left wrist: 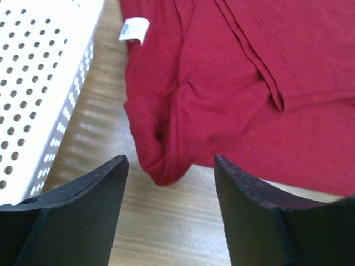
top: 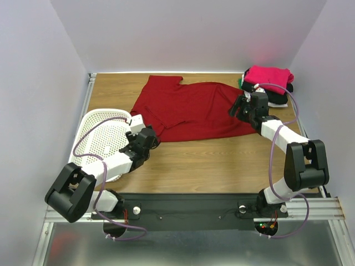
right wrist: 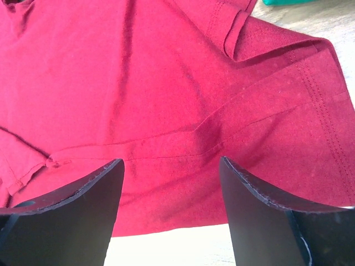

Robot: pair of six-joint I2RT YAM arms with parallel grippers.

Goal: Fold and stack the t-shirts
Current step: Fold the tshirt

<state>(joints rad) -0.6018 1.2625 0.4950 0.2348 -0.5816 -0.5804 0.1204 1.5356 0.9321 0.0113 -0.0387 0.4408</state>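
Wood surface, white walls around. Left fingers wide apart, holding nothing; near-left corner of dark red t-shirt sits between the tips, can't tell if touching. Right fingers also apart, unclamped, over the shirt's right hem. Shirt spread out mid-surface. Perforated white basket just left of left fingers. Far right corner, near right fingers: pink t-shirt tops a stack, black t-shirt under it.

A white perforated basket is seen at the left of the frame, set on a wooden table.
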